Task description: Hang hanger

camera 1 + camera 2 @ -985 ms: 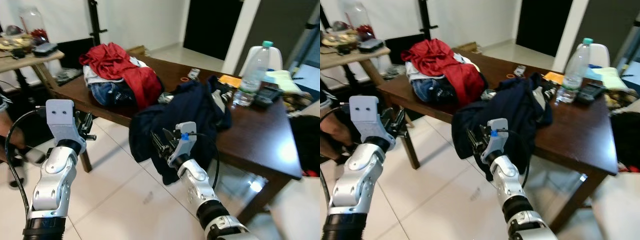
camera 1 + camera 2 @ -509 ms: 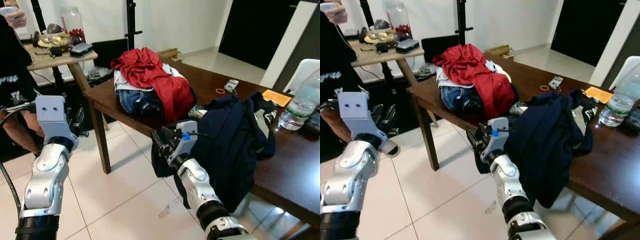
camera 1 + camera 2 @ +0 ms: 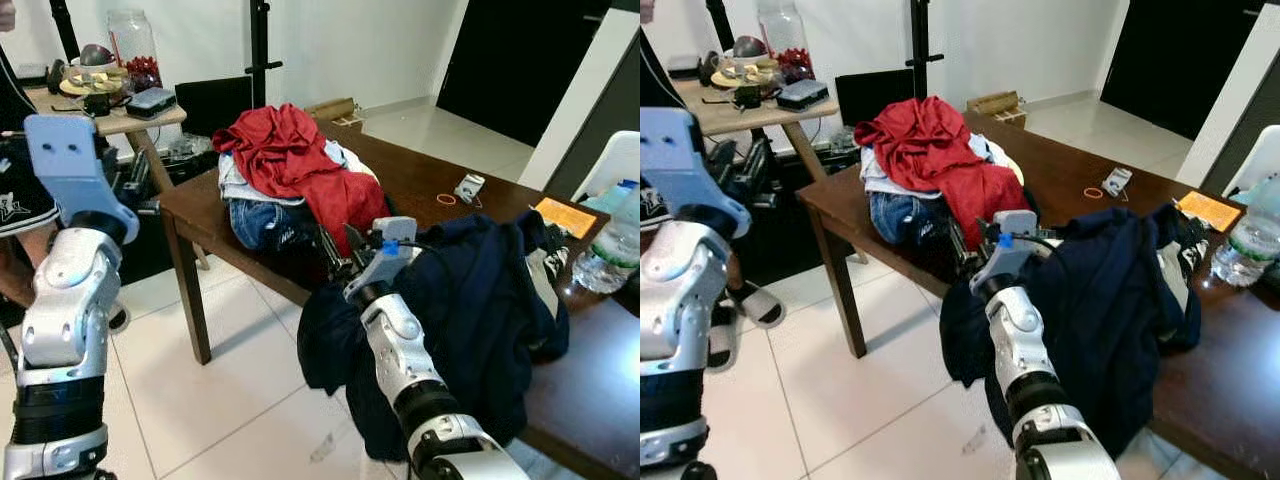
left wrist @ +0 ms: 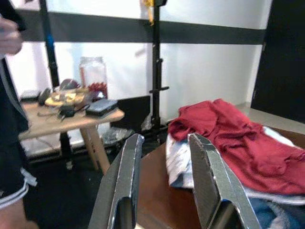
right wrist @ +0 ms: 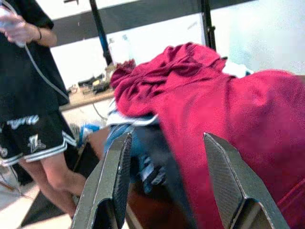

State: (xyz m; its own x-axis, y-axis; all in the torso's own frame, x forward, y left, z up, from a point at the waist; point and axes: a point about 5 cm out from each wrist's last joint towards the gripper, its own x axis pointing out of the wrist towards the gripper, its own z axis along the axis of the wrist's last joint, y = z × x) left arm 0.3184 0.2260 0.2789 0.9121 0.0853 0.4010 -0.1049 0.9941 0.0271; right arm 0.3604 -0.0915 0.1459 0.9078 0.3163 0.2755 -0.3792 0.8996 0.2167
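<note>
- right gripper (image 3: 338, 247) fingers apart, empty, near the red clothes pile (image 3: 290, 160) at the table (image 3: 420, 185) edge
- left gripper (image 4: 164, 186) also apart, moving
- no hanger visible imo; spot it before closing

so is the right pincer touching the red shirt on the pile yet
Cannot tell. In the left eye view the right pincer overlaps the red shirt, hiding any gap. The right wrist view shows open fingers framing the shirt, but no plain contact.
</note>
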